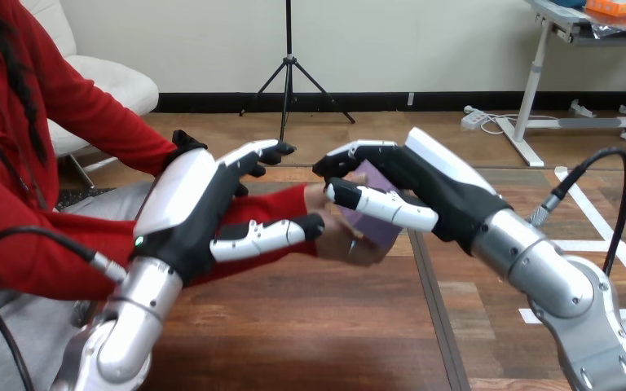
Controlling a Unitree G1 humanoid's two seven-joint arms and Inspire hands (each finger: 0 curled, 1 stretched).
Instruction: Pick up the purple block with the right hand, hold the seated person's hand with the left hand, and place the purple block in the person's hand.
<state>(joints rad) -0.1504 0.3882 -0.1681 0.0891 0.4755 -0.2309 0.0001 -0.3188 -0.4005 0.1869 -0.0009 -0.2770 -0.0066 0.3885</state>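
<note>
Wooden tabletop point(310, 326) beneath a handover. Left robot hand point(187, 204) is open at the person's red-sleeved wrist point(281, 204), thumb in front and fingers over the top. The person's hand holds the purple block point(379, 232), by the right robot hand's open thumb and fingers. To finish well, settle the block flat on the palm, steady the wrist, then draw the right hand away slowly, lest it tip off.

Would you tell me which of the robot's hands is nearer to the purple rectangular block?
Right. The right hand has open fingers and thumb by the purple rectangular block; the left hand is apart from it, toward the view's left, open by the person's red sleeve.
</note>
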